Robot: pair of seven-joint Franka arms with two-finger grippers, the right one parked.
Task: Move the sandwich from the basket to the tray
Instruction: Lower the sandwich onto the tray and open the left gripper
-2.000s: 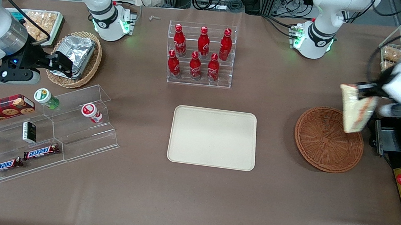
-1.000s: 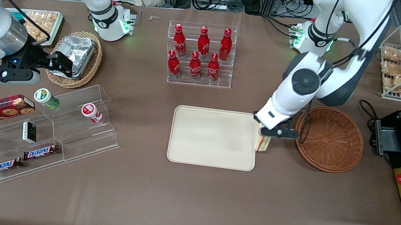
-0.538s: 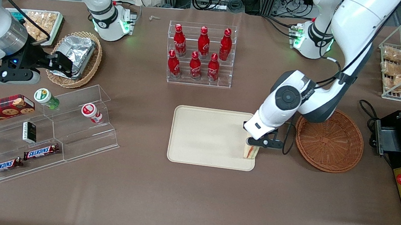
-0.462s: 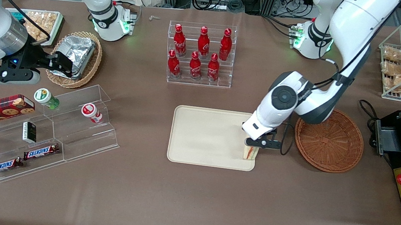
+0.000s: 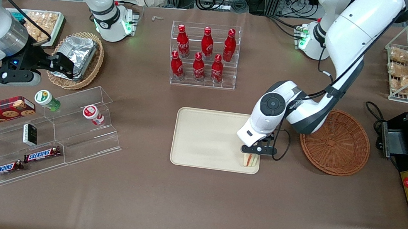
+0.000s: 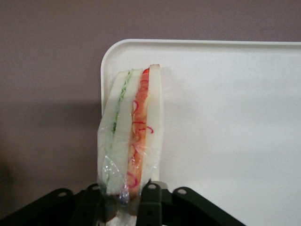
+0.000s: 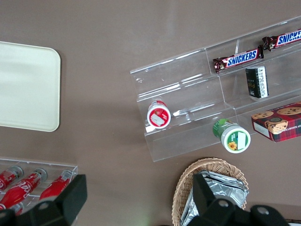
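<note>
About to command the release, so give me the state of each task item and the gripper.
sandwich: held on edge over the tray's corner
gripper: shut on the sandwich, above the tray
tray: nothing else on it
basket: holds nothing

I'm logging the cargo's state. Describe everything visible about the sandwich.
The sandwich is a wedge of pale white bread with green and red filling layers, wrapped in clear film. It is held on edge, clamped by the gripper, over the corner of the tray nearest the basket. Whether it touches the tray is unclear.
</note>
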